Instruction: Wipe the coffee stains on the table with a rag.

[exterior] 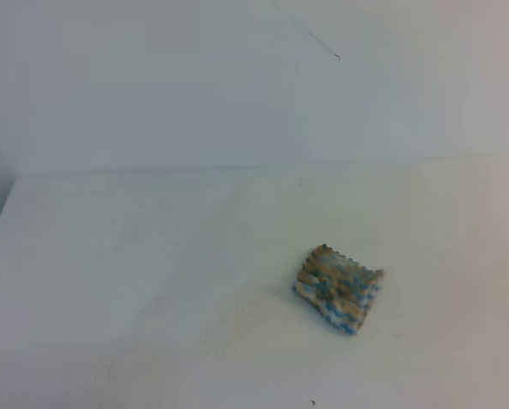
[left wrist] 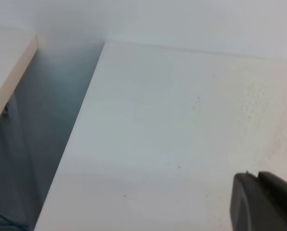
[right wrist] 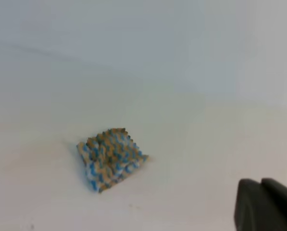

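Rag (exterior: 338,287) lies loose mid-table (exterior: 109,256), no arm near — only a faint yellowish film (exterior: 245,313) just left of it, so wiping looks abt done. Right gripper (right wrist: 261,185) closed, empty; left gripper (left wrist: 258,179) — can't tell.

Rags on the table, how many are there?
1. The rag lies alone on the white table, right of middle in the high view, with no claw touching it. The right wrist view shows the same one; nothing hides another.

high view looking down on table (exterior: 135,256); wrist views low, oblique; rag (exterior: 338,287) shared with right wrist
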Robot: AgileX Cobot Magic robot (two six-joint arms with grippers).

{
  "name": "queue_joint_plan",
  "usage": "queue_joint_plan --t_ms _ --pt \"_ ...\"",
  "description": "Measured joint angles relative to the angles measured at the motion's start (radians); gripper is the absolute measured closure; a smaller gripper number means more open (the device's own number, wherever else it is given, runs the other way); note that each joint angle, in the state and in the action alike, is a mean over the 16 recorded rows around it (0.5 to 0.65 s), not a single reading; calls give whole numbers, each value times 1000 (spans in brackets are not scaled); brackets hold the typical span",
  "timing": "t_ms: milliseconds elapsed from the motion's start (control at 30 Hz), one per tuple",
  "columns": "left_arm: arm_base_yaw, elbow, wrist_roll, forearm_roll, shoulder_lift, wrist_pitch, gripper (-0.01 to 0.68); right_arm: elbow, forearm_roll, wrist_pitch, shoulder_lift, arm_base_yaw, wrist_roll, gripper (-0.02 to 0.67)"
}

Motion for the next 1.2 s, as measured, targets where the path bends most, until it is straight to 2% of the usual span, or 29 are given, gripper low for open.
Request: queue_joint_plan --t_ms 267,667,833,1200 --pt "0 0 0 0 0 -1 672 140 8 30 -121 0 20 650" --pt "0 0 0 0 0 -1 672 169 1 60 -147 -23 21 651" --pt "0 0 0 0 0 -1 672 187 0 -11 -169 -109 21 651" --pt "0 0 0 0 0 -1 672 304 14 -297 -257 -404 52 651"
